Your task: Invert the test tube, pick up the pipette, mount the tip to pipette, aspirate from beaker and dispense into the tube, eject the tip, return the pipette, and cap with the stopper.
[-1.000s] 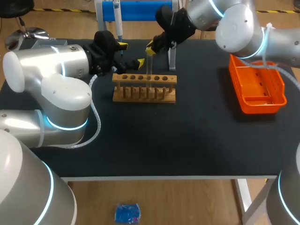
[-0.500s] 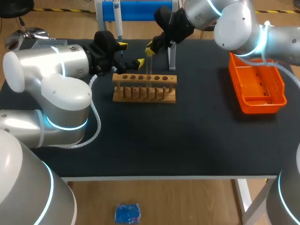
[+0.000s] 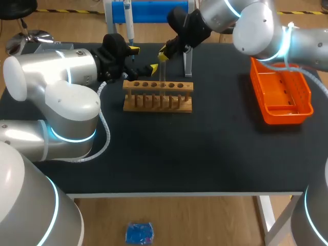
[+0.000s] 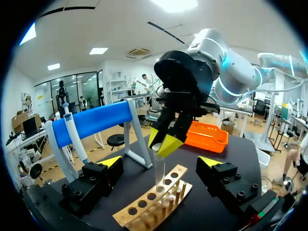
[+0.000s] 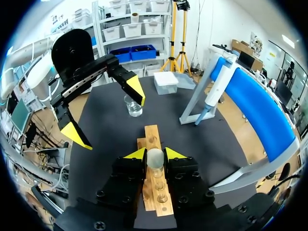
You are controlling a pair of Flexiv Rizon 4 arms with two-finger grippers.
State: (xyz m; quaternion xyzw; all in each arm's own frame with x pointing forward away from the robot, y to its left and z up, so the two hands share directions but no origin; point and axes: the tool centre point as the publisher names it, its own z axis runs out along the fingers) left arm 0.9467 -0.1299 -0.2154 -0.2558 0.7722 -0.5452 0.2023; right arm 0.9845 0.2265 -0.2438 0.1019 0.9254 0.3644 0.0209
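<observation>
The worktop (image 3: 205, 154) is flat and black, with a pale edge on the near side. From above, a wooden rack (image 3: 158, 96) sits a bit back from the middle, and it has a row of round holes in its top board. Think of the rack as the middle of a clock. At 3 o'clock, well apart from it, lies an orange tray (image 3: 289, 117). At 12 o'clock, at the back edge, stands a blue stand (image 3: 154, 10), and a pipette (image 3: 129, 23) hangs from it with its thin end down. The right pincer (image 3: 164, 54) comes in from 1 o'clock and hangs over the rack. Its yellow tips are close together and pinch a glass tube (image 3: 163, 72) from two sides. The tube stands straight up, with its open mouth up between the tips and its low end down at the rack's top board. I cannot tell if that end is in a hole. The left pincer (image 3: 143, 59) is at 11 o'clock, near the rack, and its two tips are wide apart with nothing in them. From the right wrist, a glass cup (image 5: 133, 106) stands on the black top past the rack's far end, near one yellow tip of the left pincer.
</observation>
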